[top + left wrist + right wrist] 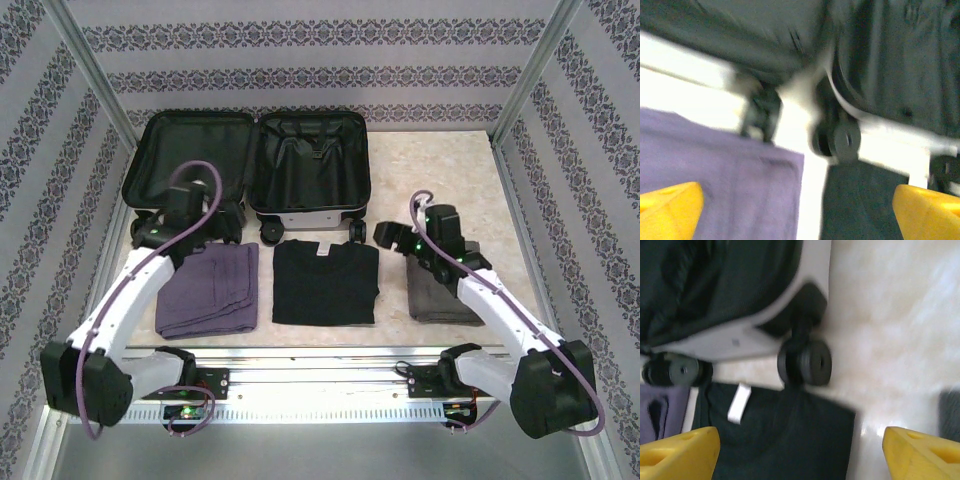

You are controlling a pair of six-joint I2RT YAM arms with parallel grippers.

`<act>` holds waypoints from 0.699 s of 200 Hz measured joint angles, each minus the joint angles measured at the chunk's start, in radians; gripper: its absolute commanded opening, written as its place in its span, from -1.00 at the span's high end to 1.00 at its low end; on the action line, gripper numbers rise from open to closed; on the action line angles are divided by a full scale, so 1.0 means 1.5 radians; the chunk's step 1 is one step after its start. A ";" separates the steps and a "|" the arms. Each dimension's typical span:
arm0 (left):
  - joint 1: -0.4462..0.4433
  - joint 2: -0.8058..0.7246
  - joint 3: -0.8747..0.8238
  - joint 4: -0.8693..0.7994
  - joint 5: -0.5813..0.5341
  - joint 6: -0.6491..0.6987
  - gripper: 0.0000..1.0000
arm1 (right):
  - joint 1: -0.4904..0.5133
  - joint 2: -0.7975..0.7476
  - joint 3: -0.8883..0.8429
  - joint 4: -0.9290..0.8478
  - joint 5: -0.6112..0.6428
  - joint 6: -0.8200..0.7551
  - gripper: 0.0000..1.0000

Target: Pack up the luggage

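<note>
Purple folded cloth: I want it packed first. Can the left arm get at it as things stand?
Probably yes. The left claw hangs open over the far edge of the purple cloth, nothing lies on the cloth, and the black shirt sits apart from it.

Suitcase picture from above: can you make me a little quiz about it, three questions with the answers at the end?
1. True or false: the small white hard-shell suitcase lies open with no folded clothes inside it.
2. Which folded cloth lies between the folded purple cloth and the folded grey cloth? A black, B white, C red.
3. Short answer: is the left tool open or shut?
Key: 1 true. 2 A, the folded black shirt. 3 open, with nothing between its jaws.
</note>
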 measured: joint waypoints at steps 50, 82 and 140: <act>-0.221 0.166 0.025 -0.066 0.044 -0.026 -0.81 | 0.082 0.045 -0.027 -0.040 -0.011 0.049 -0.63; -0.263 0.220 0.026 -0.064 0.067 -0.049 -0.80 | 0.102 0.092 -0.027 -0.042 -0.015 0.053 -0.58; -0.273 0.248 0.014 -0.020 0.093 -0.084 -0.80 | 0.120 0.145 -0.027 -0.044 -0.018 0.058 -0.57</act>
